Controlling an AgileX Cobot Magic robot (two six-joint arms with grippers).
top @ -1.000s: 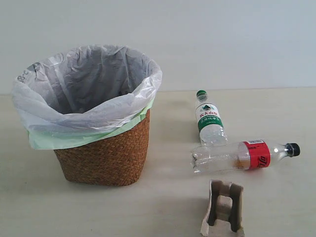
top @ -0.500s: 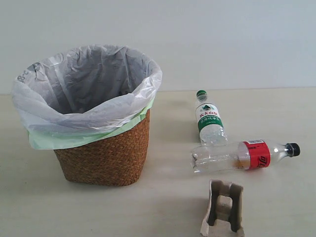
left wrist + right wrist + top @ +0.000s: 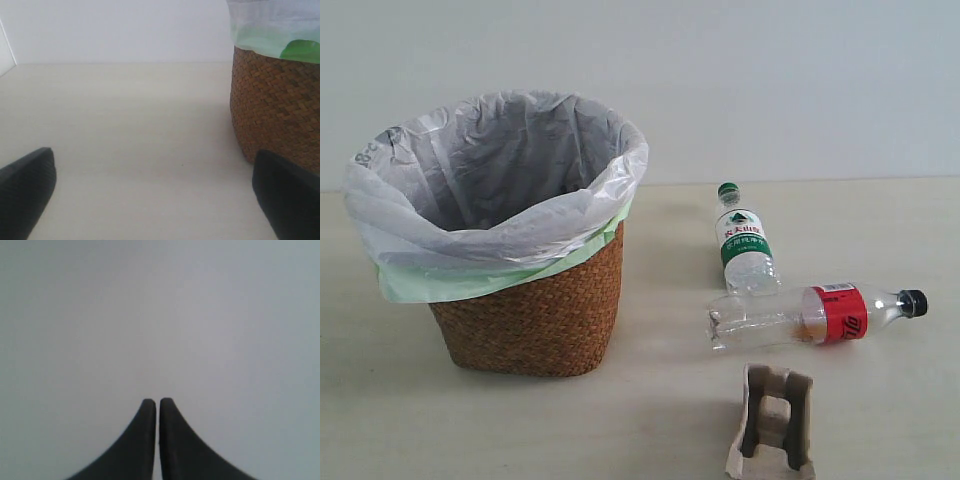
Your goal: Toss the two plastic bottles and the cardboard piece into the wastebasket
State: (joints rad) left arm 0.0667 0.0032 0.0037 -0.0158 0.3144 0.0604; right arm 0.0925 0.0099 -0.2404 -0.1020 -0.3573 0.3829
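Wicker: one brown woven wastebasket (image 3: 530, 320), standing on the left side of the pale counter (image 3: 400, 430). It's lined with a whitish bag (image 3: 490, 170) over a pale green one (image 3: 420, 283).
Bottles: two, both clear plastic, both lying flat on the counter to the right of the wastebasket.
Green-cap bottle (image 3: 745, 245): green-white label, cap pointing at the back wall.
Black-cap bottle (image 3: 800, 317): red label, lying crossways just in front of the green-cap bottle with its cap to the right. The two might be touching, honestly can't tell.
Cardboard: one beige cardboard piece (image 3: 772, 420), closest to the camera, near the black-cap bottle but clear of it.
Left jaws: spread wide, gripping nothing, just bare counter between the two black pads (image 3: 25, 192). The wastebasket's woven wall (image 3: 280, 105) sits right beside one pad.
Right jaws: pressed tight together with nothing in them, facing a plain pale grey surface. Can't tell how far they are from the bottles.
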